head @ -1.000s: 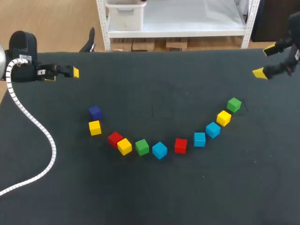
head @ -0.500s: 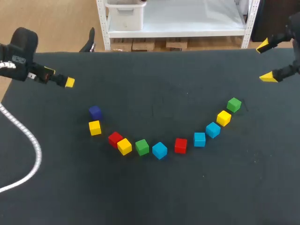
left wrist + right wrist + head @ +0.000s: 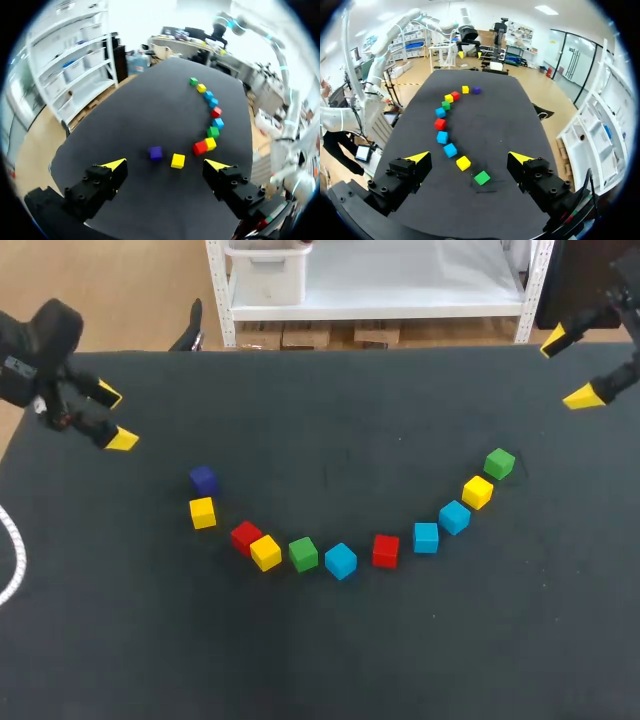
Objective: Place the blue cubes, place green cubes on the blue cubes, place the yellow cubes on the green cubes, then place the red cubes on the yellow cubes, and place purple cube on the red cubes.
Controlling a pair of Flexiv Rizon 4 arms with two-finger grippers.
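Observation:
Eleven cubes lie in a curved row on the black table. From left to right: purple cube, yellow, red, yellow, green, blue, red, blue, blue, yellow, green. My left gripper hovers open at the table's left, short of the purple cube and a yellow cube. My right gripper hangs open at the far right, above the end green cube. Neither holds anything.
A white cable curls over the table's left edge. Bare black tabletop stretches in front of the row and also behind it.
My left gripper has swung forward and turned, so both yellow tips now show near the purple cube. My right gripper has turned in place. No cube has moved.

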